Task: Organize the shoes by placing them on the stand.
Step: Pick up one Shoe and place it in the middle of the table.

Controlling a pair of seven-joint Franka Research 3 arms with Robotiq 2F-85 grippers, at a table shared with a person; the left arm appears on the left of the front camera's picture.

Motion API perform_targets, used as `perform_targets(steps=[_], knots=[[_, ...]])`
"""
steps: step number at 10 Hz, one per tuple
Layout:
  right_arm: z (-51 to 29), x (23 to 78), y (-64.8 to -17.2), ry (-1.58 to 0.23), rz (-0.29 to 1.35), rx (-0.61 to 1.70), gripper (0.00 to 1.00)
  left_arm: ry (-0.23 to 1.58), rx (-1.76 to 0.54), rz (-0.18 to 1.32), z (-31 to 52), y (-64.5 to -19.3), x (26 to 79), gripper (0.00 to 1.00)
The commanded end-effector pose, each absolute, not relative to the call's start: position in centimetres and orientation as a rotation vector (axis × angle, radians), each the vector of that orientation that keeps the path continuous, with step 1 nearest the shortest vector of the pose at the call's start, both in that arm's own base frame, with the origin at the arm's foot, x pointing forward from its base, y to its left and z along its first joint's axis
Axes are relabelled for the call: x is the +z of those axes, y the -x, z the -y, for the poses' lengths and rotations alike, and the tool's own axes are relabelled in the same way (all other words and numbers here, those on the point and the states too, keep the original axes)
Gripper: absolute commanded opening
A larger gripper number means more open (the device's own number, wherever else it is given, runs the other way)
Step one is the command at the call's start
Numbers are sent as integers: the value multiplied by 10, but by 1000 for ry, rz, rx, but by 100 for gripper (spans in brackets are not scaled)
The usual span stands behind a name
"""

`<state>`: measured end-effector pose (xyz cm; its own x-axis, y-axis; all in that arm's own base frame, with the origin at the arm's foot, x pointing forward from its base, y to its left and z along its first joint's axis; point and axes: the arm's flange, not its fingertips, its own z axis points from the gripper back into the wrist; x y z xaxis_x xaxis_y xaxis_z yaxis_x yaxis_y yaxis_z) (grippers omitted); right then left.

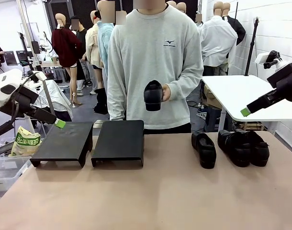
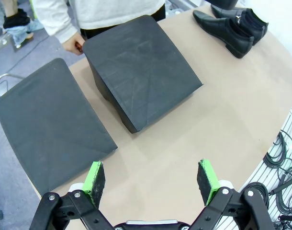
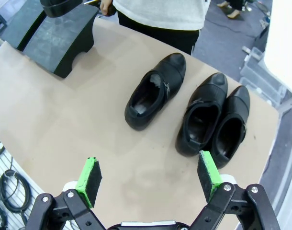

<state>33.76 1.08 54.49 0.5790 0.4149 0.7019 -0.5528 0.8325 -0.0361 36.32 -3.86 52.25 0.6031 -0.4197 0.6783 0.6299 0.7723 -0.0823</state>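
Sweatshirt logo [image 1: 169, 43] text seems unreadably small.

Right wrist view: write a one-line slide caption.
Open right tool above a tan table, one black leather shoe lying apart from two more side by side.

Open left tool [image 2: 150, 176] over tan table [image 2: 198, 134], two black stands [image 2: 141, 72] side by side, shoes [image 2: 230, 27] beyond

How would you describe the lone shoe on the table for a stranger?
Look at the tan table, right of the two black stands. Three black shoes lie there; this shoe lies alone, nearest the stands, while the other two touch.
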Motion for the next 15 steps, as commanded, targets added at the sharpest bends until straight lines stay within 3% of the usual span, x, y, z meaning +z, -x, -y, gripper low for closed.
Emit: perform_targets(steps=[1,15], knots=[[-12,544,-338,-199,760,560,100,341,-619,696,38,-364,522,100],[-12,544,-338,-199,760,560,100,341,-619,696,38,-364,522,100]])
